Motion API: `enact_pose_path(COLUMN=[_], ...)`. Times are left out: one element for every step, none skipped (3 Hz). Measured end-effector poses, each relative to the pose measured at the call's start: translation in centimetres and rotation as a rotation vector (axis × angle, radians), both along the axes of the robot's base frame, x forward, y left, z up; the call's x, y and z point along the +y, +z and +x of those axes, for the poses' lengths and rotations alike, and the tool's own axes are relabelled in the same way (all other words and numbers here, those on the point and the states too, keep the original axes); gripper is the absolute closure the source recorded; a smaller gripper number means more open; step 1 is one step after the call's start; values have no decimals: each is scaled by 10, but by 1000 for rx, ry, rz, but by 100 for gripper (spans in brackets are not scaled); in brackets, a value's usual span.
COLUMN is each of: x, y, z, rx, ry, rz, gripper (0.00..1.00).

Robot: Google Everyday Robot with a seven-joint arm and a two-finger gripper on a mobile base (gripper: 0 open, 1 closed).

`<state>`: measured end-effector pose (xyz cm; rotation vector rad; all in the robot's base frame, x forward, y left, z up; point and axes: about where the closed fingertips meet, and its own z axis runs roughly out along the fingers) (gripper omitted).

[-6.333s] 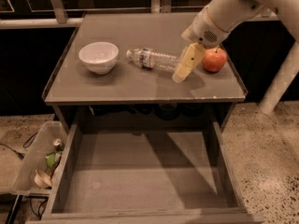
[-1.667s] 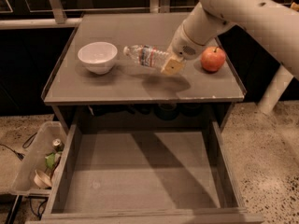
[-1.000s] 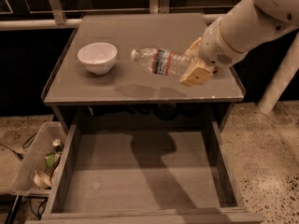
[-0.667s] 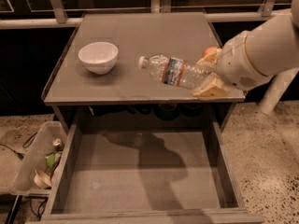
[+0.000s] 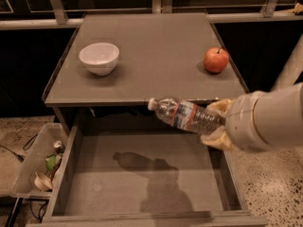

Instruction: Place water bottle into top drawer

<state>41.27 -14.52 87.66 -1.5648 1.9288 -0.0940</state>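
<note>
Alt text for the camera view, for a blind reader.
The gripper holds the water bottle sideways above the open top drawer, cap pointing left. Behind, on the table, sit a white bowl and a red apple; a bin of rubbish stands left of the drawer.

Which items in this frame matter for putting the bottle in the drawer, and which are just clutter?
Job: water bottle, held above the open top drawer; end effector, above the drawer, gripping the bottle's base.
Lying about: white bowl and apple on the tabletop; clear bin beside the drawer.
</note>
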Motion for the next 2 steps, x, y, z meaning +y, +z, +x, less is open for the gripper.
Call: enact_pose_path(x=[1,4], y=[-55,-108], z=[-15,-6], rx=[60,136], ry=[-27,-39], rz=[0,18], gripper=[100,100])
